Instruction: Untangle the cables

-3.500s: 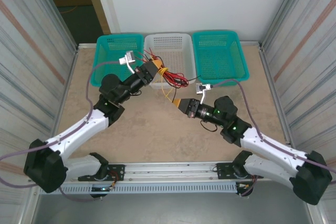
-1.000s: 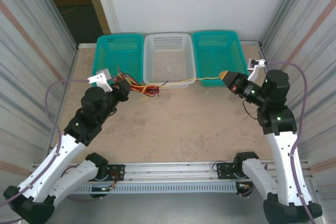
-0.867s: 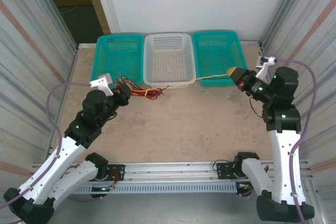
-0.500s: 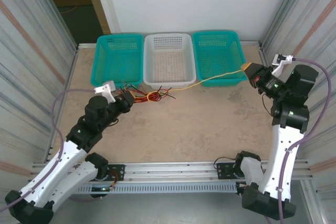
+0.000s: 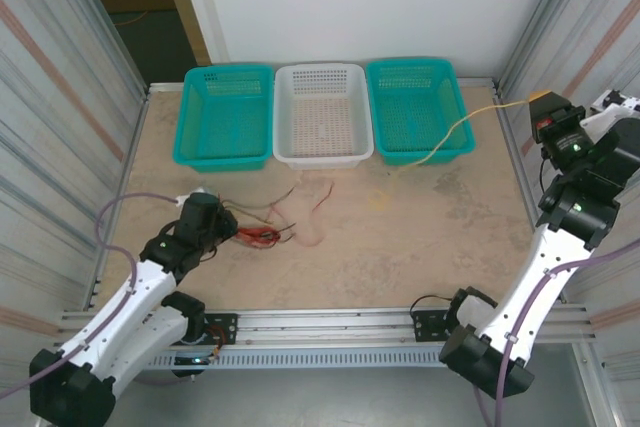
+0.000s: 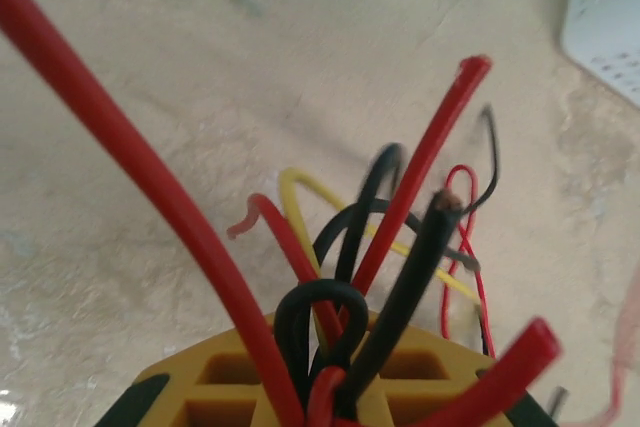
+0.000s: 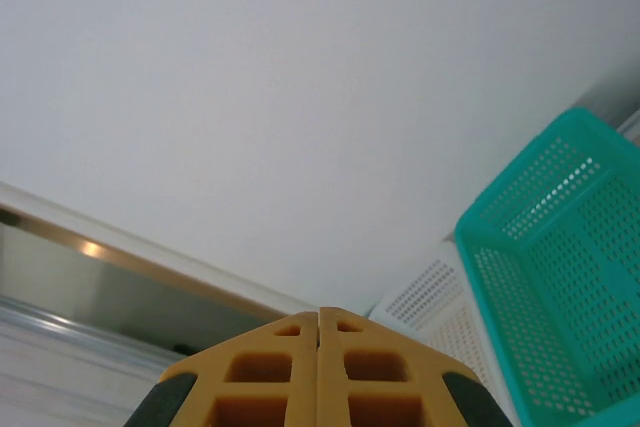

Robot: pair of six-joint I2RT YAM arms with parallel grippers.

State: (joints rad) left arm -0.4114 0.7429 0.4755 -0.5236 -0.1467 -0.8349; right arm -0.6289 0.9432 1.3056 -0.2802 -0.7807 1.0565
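My left gripper [image 5: 228, 232] clamps the red-and-black cables [image 5: 258, 236] near left, my right gripper [image 5: 543, 105] holds the yellow cable [image 5: 450, 132] pinched high at far right; seemingly freed, it needs laying aside next.

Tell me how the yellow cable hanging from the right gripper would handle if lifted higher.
Probably floppy: the yellow cable sags in a curve from the right gripper down to the table. Likely very light, being so thin. Its loose end may drag or swing.
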